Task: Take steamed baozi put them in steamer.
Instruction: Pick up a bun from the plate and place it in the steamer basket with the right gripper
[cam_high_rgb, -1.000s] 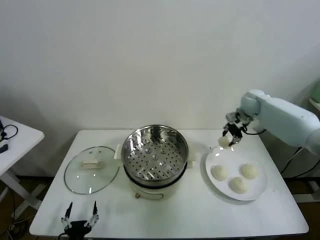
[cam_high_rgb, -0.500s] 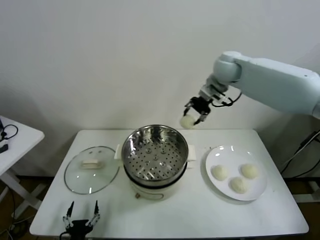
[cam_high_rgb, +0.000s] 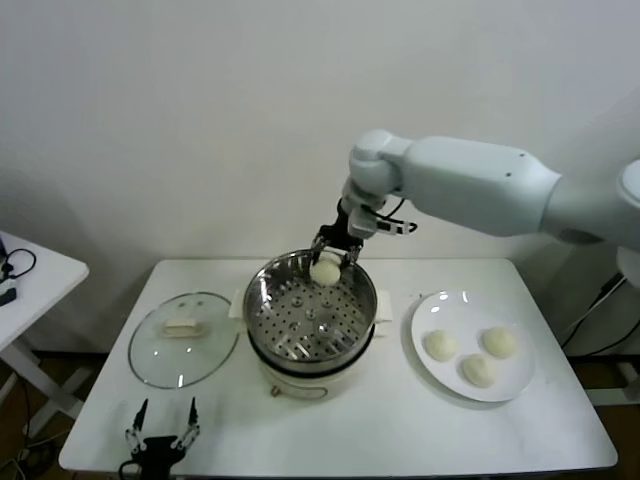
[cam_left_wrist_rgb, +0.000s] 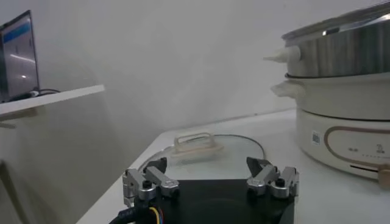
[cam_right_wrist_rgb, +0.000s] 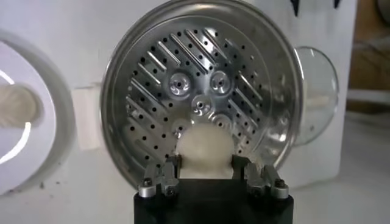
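The tabletop (cam_high_rgb: 400, 430) carries the steamer (cam_high_rgb: 311, 305) near its centre, toward the far edge, with the perforated basket open upward. A glass lid (cam_high_rgb: 183, 338) lies flat beside the steamer on the left-edge side, and a white plate (cam_high_rgb: 428, 372) lies on the right-edge side holding three steamed baozi (cam_high_rgb: 470, 355). The right arm reaches in from the right edge; the right gripper (cam_high_rgb: 326, 268) is positioned over the far rim of the basket, its jaws pinching a fourth bun (cam_right_wrist_rgb: 205, 149) from both sides. In the right wrist view, the perforated floor lies directly beyond the held bun, so the basket is below the gripper and slightly toward the near edge. The bun is round and has no long axis to align. The next move therefore appears to call for a short lowering toward the basket floor before release. The left gripper (cam_high_rgb: 160, 437) is parked at the near-left corner, jaws spread and empty.
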